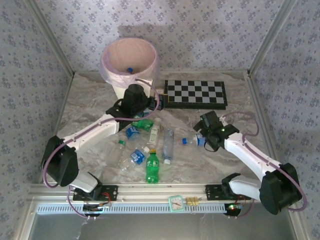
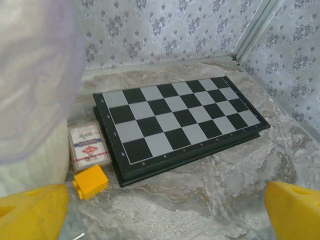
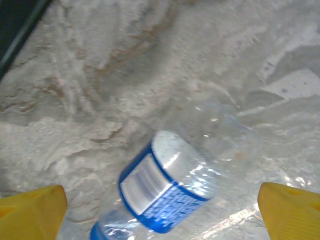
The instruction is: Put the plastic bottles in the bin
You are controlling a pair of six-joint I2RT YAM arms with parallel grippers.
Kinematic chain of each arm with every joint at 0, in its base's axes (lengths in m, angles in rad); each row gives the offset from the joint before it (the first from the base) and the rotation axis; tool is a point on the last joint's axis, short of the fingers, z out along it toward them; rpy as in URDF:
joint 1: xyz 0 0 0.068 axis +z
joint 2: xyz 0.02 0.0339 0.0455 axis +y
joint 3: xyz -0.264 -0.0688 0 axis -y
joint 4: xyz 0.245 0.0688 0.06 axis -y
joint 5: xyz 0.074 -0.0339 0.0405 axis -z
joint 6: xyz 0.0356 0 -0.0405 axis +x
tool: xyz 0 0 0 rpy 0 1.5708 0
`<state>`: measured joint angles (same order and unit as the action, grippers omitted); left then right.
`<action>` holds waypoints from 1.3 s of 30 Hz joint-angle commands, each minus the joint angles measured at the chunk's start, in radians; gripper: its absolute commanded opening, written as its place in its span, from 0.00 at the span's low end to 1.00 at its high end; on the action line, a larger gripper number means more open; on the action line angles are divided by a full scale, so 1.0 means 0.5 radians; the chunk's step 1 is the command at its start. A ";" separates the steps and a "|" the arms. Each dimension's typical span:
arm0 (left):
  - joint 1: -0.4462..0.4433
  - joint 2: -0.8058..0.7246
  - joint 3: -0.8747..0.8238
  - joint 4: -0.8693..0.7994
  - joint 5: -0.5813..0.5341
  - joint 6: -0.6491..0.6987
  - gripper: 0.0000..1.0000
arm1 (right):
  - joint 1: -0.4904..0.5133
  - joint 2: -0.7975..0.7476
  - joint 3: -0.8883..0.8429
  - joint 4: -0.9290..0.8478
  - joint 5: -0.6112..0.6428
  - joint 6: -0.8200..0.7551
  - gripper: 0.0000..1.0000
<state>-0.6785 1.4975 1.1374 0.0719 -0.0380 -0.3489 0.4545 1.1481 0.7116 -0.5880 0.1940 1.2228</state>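
Fingers of the right gripper stand spread wide, one yellow pad at each lower corner of its wrist view. Between them a clear bottle with a blue label lies on its side on the table. Nothing is pinched yet, and I cannot tell whether either pad touches it. From above I see this bottle just left of the right gripper, a little apart from the main heap of bottles in the middle of the table. That heap holds several clear ones with blue labels and two green ones, with one green bottle nearest the arm bases. I count about eight on the table in all, though some overlap and I may be off.

Further out, the bin stands at the far side, left of centre and apart from the heap. A blue cap shows inside it, so I judge at least one bottle is already in and most of the job is left.

My left gripper sits high beside the bin, its pads equally spread with nothing between them. Its camera looks over the chessboard, the small red-white box and the yellow cube, none of which are mine to bin
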 commanded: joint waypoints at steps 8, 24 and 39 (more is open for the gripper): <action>0.009 0.116 -0.037 0.062 0.111 -0.158 1.00 | -0.078 0.163 -0.113 0.333 -0.069 0.271 1.00; 0.010 0.149 -0.096 0.160 0.202 -0.170 1.00 | -0.218 0.428 -0.226 0.706 -0.209 0.217 0.77; 0.136 0.229 -0.132 0.232 0.568 -0.376 1.00 | -0.213 0.305 -0.263 1.142 -0.302 -0.071 0.47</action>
<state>-0.6487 1.5871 1.0885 0.1310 0.1291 -0.4694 0.3408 1.3411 0.5793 -0.1215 0.0544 1.2560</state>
